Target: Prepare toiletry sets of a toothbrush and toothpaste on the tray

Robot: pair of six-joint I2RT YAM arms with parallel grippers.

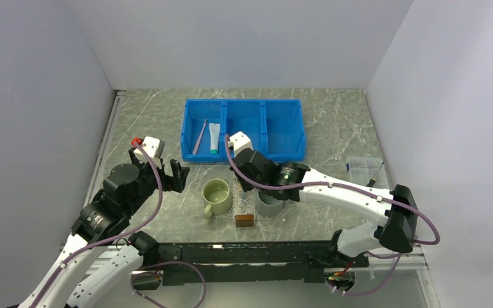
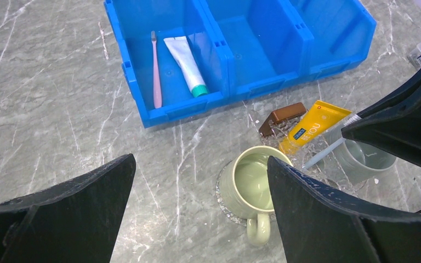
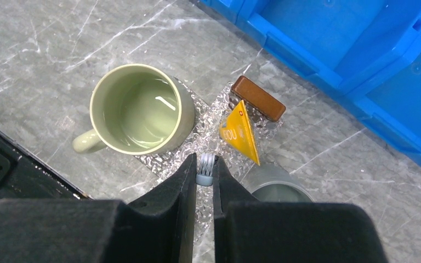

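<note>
The clear glittery tray (image 3: pixel 204 121) lies on the table in front of the blue bin. The yellow-orange toothpaste (image 3: pixel 240 133) stands on it; it also shows in the left wrist view (image 2: pixel 312 126). My right gripper (image 3: pixel 205 171) is shut on the head of the pale blue toothbrush (image 2: pixel 326 152), which slants down over the tray. The pinkish toothbrush (image 2: pixel 155 71) and the white, teal-capped toothpaste (image 2: pixel 185 64) lie in the bin's left compartment. My left gripper (image 2: pixel 200 164) is open and empty, above the table left of the tray (image 2: pixel 223 201).
A green mug (image 3: pixel 137 109) stands on the tray's left part and a grey cup (image 3: pixel 277 189) at its right. A brown block (image 3: pixel 258 98) lies beside the yellow tube, another (image 1: pixel 244 221) near the front. The blue bin (image 1: pixel 282 131) stands behind; a small clear box (image 1: pixel 364 168) at right.
</note>
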